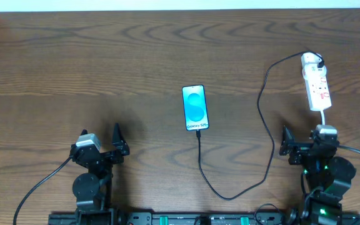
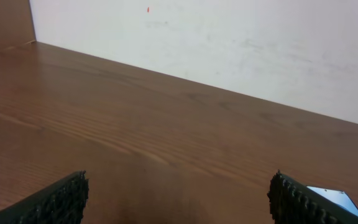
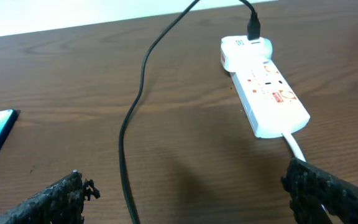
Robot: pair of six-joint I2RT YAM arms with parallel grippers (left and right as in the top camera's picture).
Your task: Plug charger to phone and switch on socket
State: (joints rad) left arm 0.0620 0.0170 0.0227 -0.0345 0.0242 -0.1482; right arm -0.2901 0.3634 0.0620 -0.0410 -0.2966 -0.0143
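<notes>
The Galaxy S25+ phone [image 1: 195, 107] lies flat and face up at the middle of the bench [image 1: 74, 62], screen lit blue, its short lower edge turned toward the robot. That puts the port where either arm could reach it. The charger cable [image 1: 200, 153] meets that edge and looks seated, though the overhead view is too coarse to confirm the plug is fully home. From there the cable loops toward the robot, swings right and climbs to the white adapter [image 3: 246, 48] at the far end of the power strip [image 1: 318, 87]. The slack lies loose on the wood, so nothing pulls on the phone.

The strip sits at the right rear, directly ahead of the right arm, with its white cord [image 3: 294, 146] trailing back toward that arm. I judge the switch to be that arm's job. Whether it is already on cannot be read from the red markings.

Both sets of jaws are spread wide and hold nothing. The left pads [image 2: 61, 199] frame only bare wood (a corner of the phone peeks past the other pad). The right pair brackets the cable and strip from well back.

The bench is dark brown wood grain, matte and uncluttered. A plain white wall [image 2: 229, 43] borders its far edge.
</notes>
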